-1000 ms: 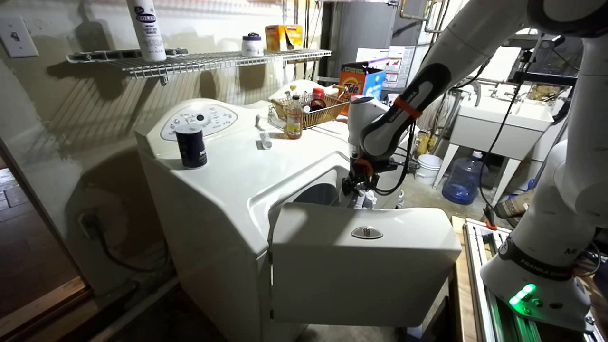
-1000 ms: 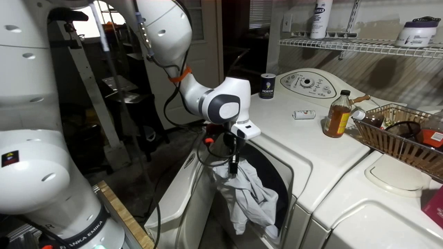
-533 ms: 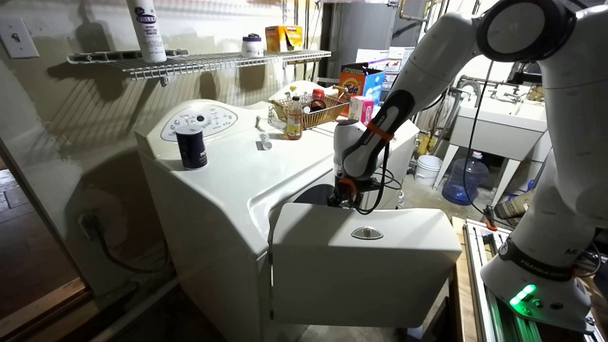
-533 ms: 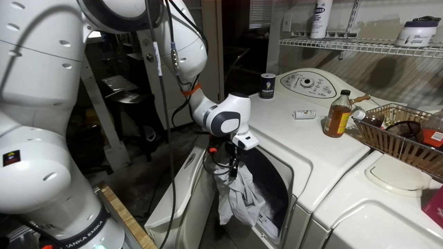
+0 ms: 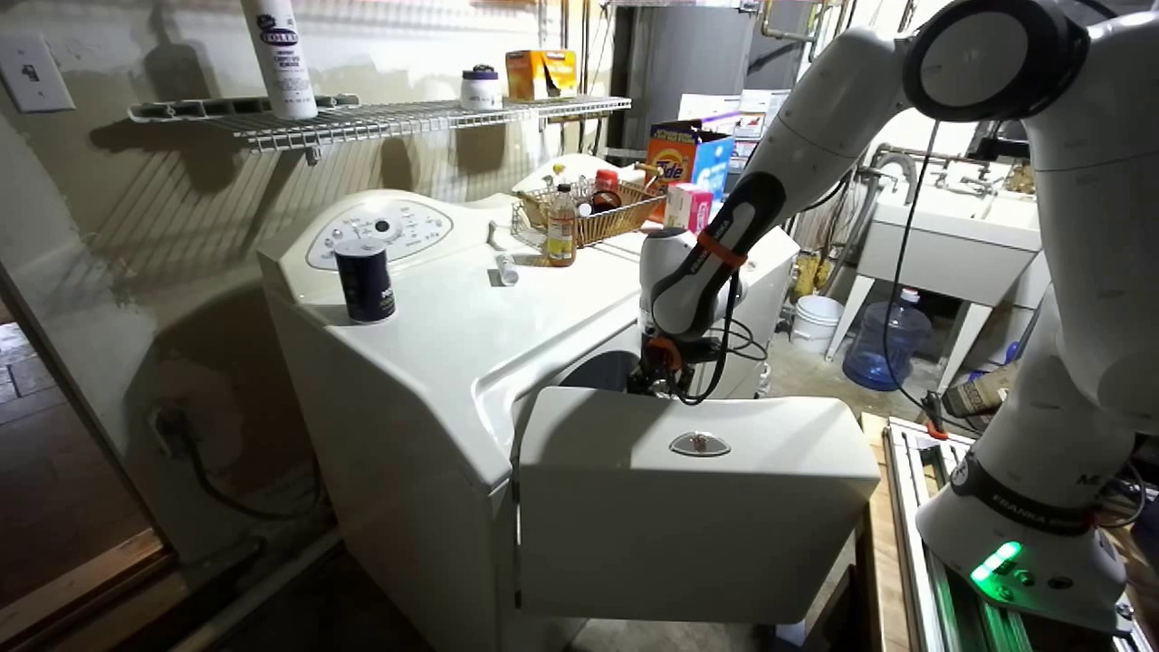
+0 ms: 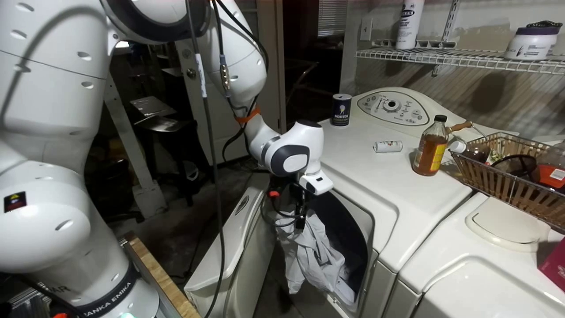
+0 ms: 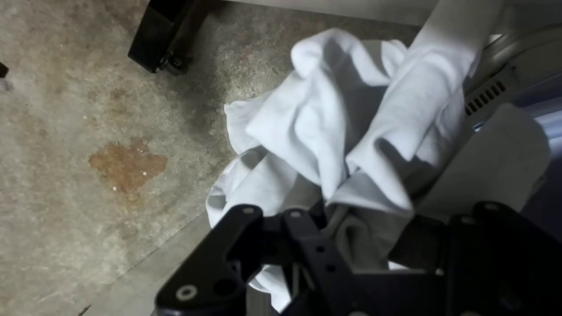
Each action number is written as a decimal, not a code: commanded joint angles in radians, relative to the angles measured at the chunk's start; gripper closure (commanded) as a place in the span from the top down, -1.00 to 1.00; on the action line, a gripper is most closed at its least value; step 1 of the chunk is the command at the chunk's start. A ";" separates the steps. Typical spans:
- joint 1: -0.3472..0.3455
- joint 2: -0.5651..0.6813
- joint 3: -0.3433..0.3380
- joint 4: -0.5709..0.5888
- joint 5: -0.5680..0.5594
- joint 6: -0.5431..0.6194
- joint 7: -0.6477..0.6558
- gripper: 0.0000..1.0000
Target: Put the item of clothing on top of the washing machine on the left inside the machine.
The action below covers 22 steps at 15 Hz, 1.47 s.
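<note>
The clothing (image 6: pixel 311 258) is a crumpled pale grey-white cloth hanging from my gripper (image 6: pixel 300 218), in front of the washing machine's dark opening (image 6: pixel 340 225). The machine (image 5: pixel 543 317) is white, and its door (image 5: pixel 697 525) stands open, also seen in an exterior view (image 6: pixel 229 260). In the wrist view my gripper (image 7: pixel 366 224) has a bunched part of the cloth (image 7: pixel 325 127) between its fingers, with folds spread beyond them over the floor. The gap between the fingers is filled by cloth. In an exterior view the door hides most of the cloth and the fingertips.
On the machine top stand a dark salt canister (image 6: pixel 341 110), a small white cylinder (image 6: pixel 388 146) and an amber bottle (image 6: pixel 430 148). A basket (image 6: pixel 507 176) lies to the side. A wire shelf (image 5: pixel 435 113) runs above. A second machine (image 6: pixel 503 274) stands beside.
The arm has lowered and moved in toward the opening, carrying the cloth along. In the last half second it moved only slightly, and the hanging cloth swung a little toward the opening.
</note>
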 commanded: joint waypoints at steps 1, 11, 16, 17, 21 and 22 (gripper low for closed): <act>-0.059 0.051 0.016 0.021 0.127 0.034 -0.107 -1.00; -0.344 0.314 0.214 0.214 0.465 0.099 -0.477 -1.00; -0.449 0.446 0.319 0.355 0.534 0.065 -0.641 -1.00; -0.443 0.469 0.320 0.378 0.528 0.062 -0.652 -1.00; -0.411 0.550 0.331 0.461 0.501 0.027 -0.682 -1.00; -0.403 0.566 0.332 0.480 0.500 0.023 -0.684 -1.00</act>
